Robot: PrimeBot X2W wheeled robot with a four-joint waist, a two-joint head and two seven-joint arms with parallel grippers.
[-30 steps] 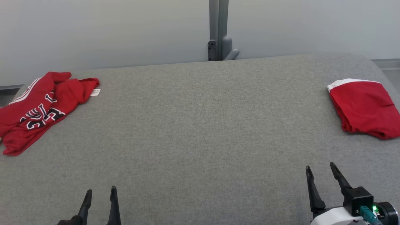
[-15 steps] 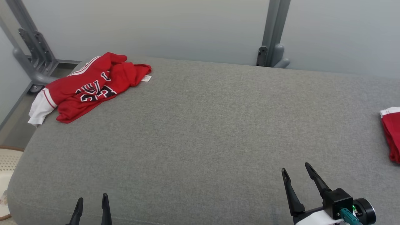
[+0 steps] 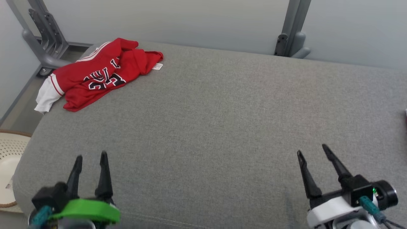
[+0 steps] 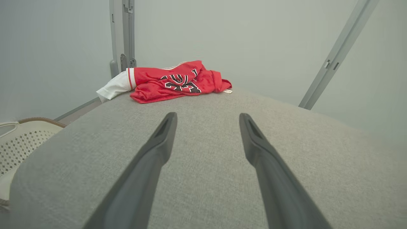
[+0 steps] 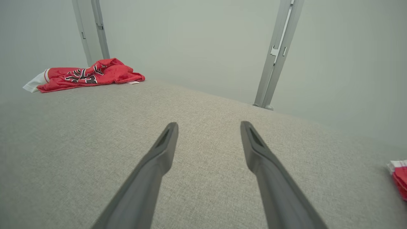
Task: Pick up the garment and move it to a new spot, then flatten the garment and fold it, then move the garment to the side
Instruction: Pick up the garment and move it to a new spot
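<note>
Here the garment (image 3: 101,71), a red jersey with dark white-edged lettering and white trim, lies crumpled at the far left corner of the grey padded surface (image 3: 222,121). A white part of it droops over the left edge, and a small white label (image 3: 157,66) lies at its right tip. The left gripper (image 3: 91,155) hovers at the near left of the surface, its two dark fingers spread apart with nothing between them, pointing toward the far side. A green band circles the wrist behind it. It is well apart from the garment, which lies farther away and a little to the left of it. The left wrist view looks along that gripper (image 4: 207,115) over bare grey fabric to the jersey (image 4: 171,81) at the far edge, just in front of a grey metal post (image 4: 125,35). The right gripper (image 3: 311,149) stands at the near right, fingers likewise parted and empty above the fabric, with a white housing and a small green light behind them. From the right wrist view that gripper (image 5: 209,123) points across the surface, with the jersey (image 5: 86,74) far off to the left. A second, folded red and white piece of cloth (image 5: 400,178) lies at the right edge of the surface. Beyond the surface stands a pale wall with another grey post (image 3: 292,28) at its foot. A white perforated basket (image 3: 9,149) sits on the floor beside the near left corner.
</note>
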